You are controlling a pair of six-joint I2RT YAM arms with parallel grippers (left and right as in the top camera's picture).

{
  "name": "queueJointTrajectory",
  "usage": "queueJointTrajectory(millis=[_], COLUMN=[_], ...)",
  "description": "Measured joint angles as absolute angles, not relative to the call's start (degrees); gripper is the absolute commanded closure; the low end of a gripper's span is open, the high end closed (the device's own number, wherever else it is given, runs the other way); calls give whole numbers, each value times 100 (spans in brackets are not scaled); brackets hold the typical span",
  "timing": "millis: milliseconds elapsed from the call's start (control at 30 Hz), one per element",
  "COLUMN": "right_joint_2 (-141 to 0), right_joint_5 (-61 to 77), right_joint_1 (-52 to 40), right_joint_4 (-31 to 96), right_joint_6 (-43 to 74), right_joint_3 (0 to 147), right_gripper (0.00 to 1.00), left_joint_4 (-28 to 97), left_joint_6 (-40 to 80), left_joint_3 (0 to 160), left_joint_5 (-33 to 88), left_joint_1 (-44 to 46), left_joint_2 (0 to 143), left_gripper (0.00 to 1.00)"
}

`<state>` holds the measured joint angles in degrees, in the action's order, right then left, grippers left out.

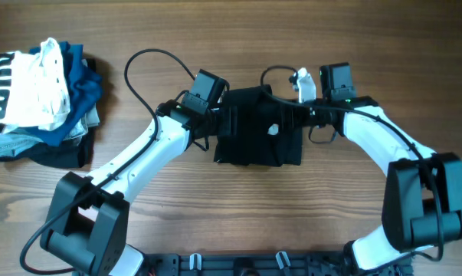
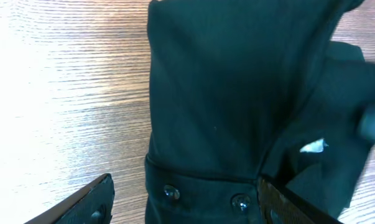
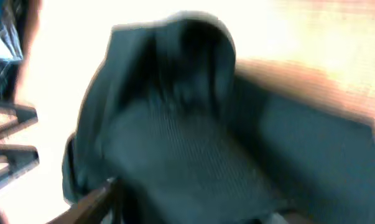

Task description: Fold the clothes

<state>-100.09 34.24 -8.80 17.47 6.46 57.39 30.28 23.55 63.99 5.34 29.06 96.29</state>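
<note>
The black shirt lies folded into a rough square at the table's middle, with a small white label on top. My left gripper is at its left edge. In the left wrist view that gripper stands open, wide on either side of the shirt's buttoned edge; the left finger is clear of the cloth. My right gripper is at the shirt's right edge. The right wrist view is blurred: one finger shows far to the left, the jaws stand apart, and black fabric fills the space ahead.
A pile of other clothes sits at the far left: a white garment with black stripes on top of blue garments. Bare wooden table lies in front of the shirt. Black cables loop off both arms.
</note>
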Motion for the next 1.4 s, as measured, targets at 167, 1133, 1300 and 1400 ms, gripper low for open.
queueJointTrajectory(millis=[167,1133,1300,1400], right_joint_2=[-10066,-10143,-10143,-10143], right_joint_5=[3905,4128,4418,4143], right_joint_1=[-869,-534,-854,-854], right_joint_4=[1013,1544,1157,1149], right_joint_6=[1288,325,346,729], right_joint_3=[5743,5435,5435,5435], right_gripper=[96,21,85,96], left_joint_4=[3026,3028,3028,3026], left_joint_6=[2340,2338,2338,2338], left_joint_3=[6399,6399,6399,6399], left_joint_5=[532,532,532,532], left_joint_1=[2906,2908,2908,2906], left_joint_2=[9629,9627,9627,9627], left_gripper=[27,25,24,24])
